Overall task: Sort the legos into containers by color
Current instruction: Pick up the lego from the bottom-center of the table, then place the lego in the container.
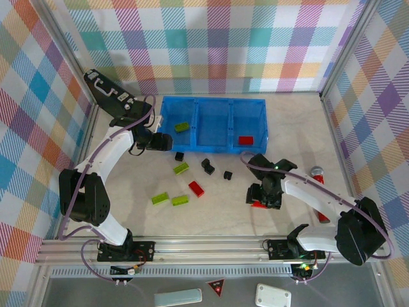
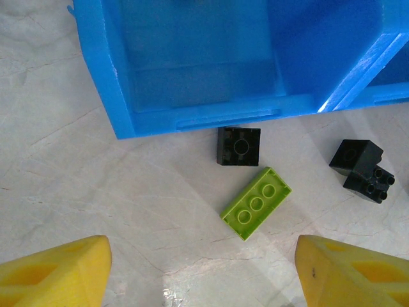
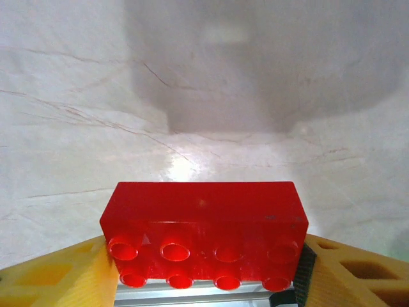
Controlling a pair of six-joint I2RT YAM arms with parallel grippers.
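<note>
The blue three-compartment tray (image 1: 211, 102) stands at the back; a green lego (image 1: 183, 126) lies in its left compartment and a red lego (image 1: 246, 140) in its right one. Loose on the table are black legos (image 1: 207, 165), green legos (image 1: 180, 200) and one red lego (image 1: 196, 188). My left gripper (image 1: 167, 142) hovers open by the tray's front left corner (image 2: 121, 121). Its yellow fingers (image 2: 57, 268) have nothing between them, with a green lego (image 2: 257, 203) and a black lego (image 2: 238, 146) just ahead. My right gripper (image 1: 261, 201) is shut on a red lego (image 3: 204, 233), low over the table.
A long black briefcase (image 1: 108, 96) lies at the back left beside the tray. A silver-topped red object (image 1: 316, 171) stands right of my right arm. Checkered walls enclose the table, and a metal rail (image 1: 204, 246) runs along the near edge.
</note>
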